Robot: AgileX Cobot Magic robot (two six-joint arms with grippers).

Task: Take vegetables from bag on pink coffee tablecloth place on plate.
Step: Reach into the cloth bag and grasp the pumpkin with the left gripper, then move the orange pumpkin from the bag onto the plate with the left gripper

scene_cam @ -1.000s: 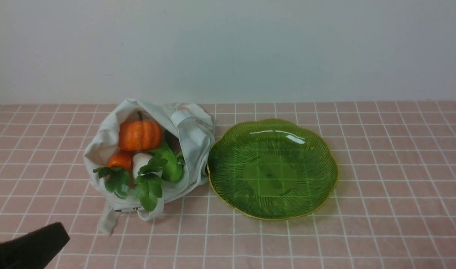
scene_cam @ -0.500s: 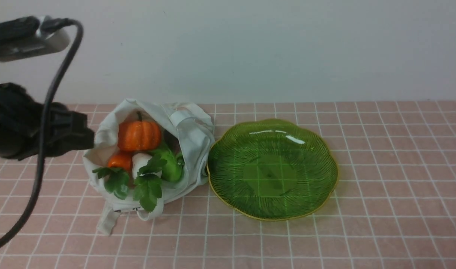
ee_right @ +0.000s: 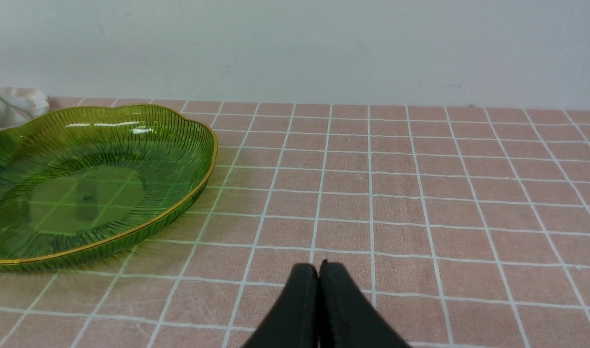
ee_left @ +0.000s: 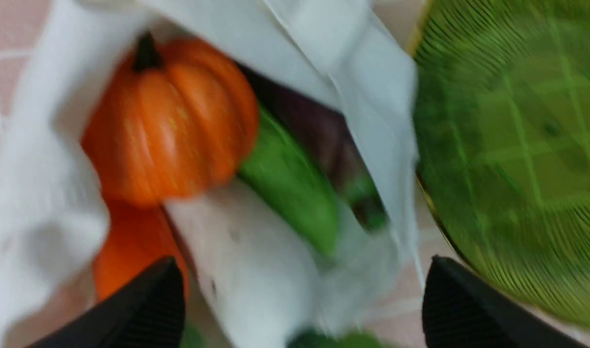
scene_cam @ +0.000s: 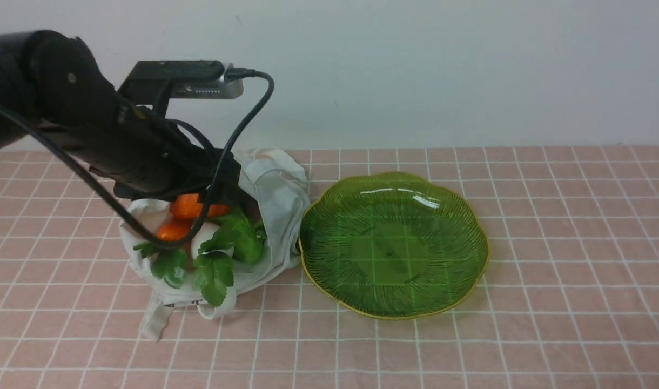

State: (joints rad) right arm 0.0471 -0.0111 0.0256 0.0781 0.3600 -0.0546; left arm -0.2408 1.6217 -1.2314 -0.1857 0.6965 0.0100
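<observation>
Left hand (ee_left: 302,309): spread wide and holding nothing. It is poised over the open mouth of the bag (scene_cam: 278,205), and the wrist view is blurred.
Right hand (ee_right: 318,275): fingers pressed together, empty. It sits low over the pink coffee tablecloth (scene_cam: 551,243), near and to the right of the plate (scene_cam: 443,270).
Vegetables, location: all are inside the bag, which lies on the tabletop left of the plate with its cloth against the plate's left rim. The plate carries nothing.
Pumpkin (ee_left: 169,121): uppermost, at the far side of the bag, stem pointing away. Judged light and rigid; the ribs should give purchase. Grip it across the widest part of the body, not by the stem.
Cucumber (ee_left: 290,198): lies right of the pumpkin, partly under it. The smooth skin is likely to slip, so hold it mid-length.
Carrot (ee_left: 130,246) and radish (ee_left: 246,261): on the near side, their leaves spilling over the bag's edge. The leaves look limp, so take each by the body.
Dark purplish item (ee_left: 324,130): deep in the bag, identity unclear.
Bag, handling: soft and unweighted, so the cloth may snag or lift along with an item.
</observation>
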